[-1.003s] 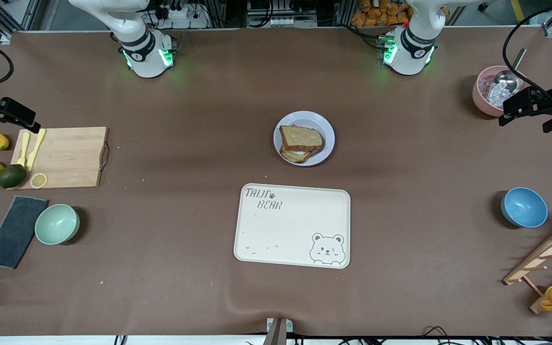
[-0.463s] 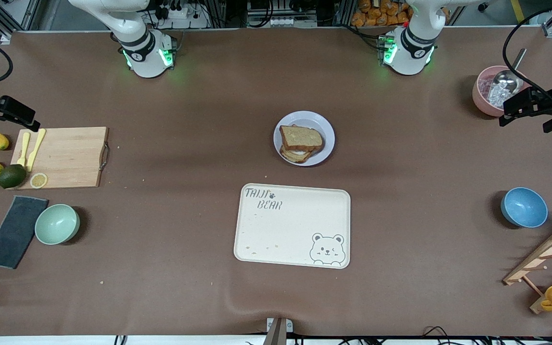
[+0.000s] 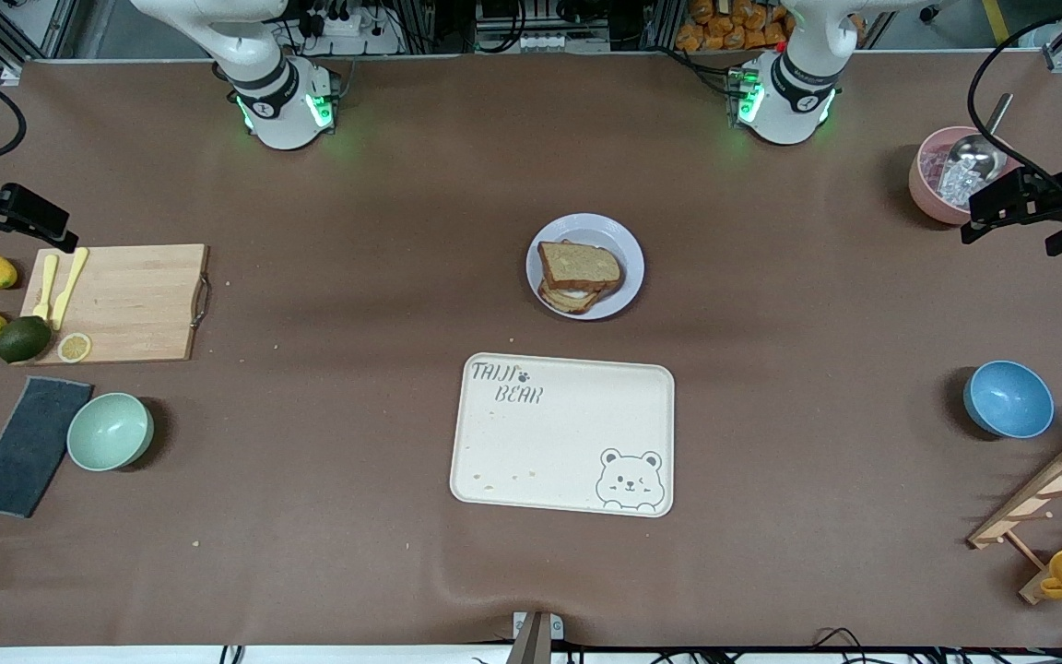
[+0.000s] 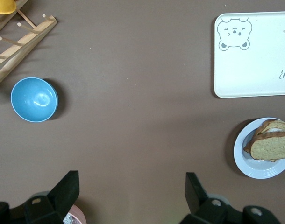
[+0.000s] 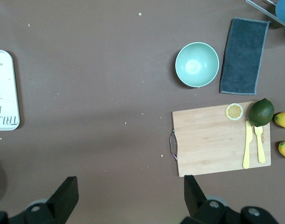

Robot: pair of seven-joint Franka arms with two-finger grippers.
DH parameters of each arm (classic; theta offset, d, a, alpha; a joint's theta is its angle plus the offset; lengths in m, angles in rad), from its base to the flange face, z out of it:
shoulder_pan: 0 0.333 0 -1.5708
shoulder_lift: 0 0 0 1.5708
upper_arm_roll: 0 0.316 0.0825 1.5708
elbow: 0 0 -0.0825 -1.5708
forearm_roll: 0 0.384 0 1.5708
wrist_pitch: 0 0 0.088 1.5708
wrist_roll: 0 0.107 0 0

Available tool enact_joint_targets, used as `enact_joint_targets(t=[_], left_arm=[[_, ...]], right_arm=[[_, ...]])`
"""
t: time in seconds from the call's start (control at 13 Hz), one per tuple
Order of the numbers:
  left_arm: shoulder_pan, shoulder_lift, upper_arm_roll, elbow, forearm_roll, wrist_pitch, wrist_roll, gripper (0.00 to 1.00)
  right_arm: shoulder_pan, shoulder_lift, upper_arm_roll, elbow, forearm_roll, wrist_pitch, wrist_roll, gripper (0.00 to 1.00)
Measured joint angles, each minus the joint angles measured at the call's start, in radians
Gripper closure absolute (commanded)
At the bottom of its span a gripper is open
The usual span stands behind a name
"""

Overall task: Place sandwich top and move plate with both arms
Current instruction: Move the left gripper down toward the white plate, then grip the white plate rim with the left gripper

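The left pincer (image 3: 1001, 207) hangs with its fingers (image 4: 67, 189) spread wide apart and holding nothing, over the worktop (image 3: 356, 277) at the left arm's end, beside the pink bowl (image 3: 932, 184). The right pincer (image 3: 29, 217) hangs likewise with its fingers (image 5: 65, 193) wide apart and bare, over the right arm's end near the cutting board (image 3: 125, 302). Both arms reach out sideways from their bases, high above the surface, and wait.

The plate (image 3: 619, 244) sits mid-worktop, just farther from the front camera than the bear-print tray (image 3: 563, 433). On it the sandwich top (image 3: 579, 265) lies skewed over a lower slice, something white showing between them. The tray carries only crumbs. The pink bowl holds a metal scoop (image 3: 978, 152) and crinkled clear material. The blue bowl (image 3: 1008, 398) and the green bowl (image 3: 110, 432) look bare inside.

Compared with a second ago, the plate, the bread and the bowls lie unchanged; neither pincer has moved.
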Motion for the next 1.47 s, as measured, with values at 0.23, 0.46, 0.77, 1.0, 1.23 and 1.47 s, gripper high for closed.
enact_joint_targets(t=[0.23,0.46,0.77,1.0,1.23,1.47], left_arm=[[0.000,0.000,0.000,-0.002,0.000,0.006,0.000,0.00],[0.000,0.002,0.000,-0.031,-0.004,0.033,0.000,0.00],[-0.001,0.033,-0.002,-0.122,-0.075,0.110,0.001,0.00],[-0.011,0.080,-0.015,-0.188,-0.112,0.171,0.004,0.00],[-0.022,0.125,-0.021,-0.271,-0.247,0.238,0.057,0.00],[-0.022,0.178,-0.021,-0.323,-0.352,0.254,0.109,0.00]], right_arm=[[0.000,0.000,0.003,0.008,0.000,0.003,0.000,0.00],[0.000,-0.001,0.003,0.010,0.000,0.004,0.000,0.00],[0.000,-0.001,0.005,0.010,0.000,0.004,0.001,0.00],[0.000,-0.001,0.004,0.008,-0.001,0.003,0.001,0.00],[0.000,-0.001,0.004,0.007,-0.002,0.003,0.001,0.00],[0.000,-0.001,0.004,0.006,-0.002,0.003,0.001,0.00]])
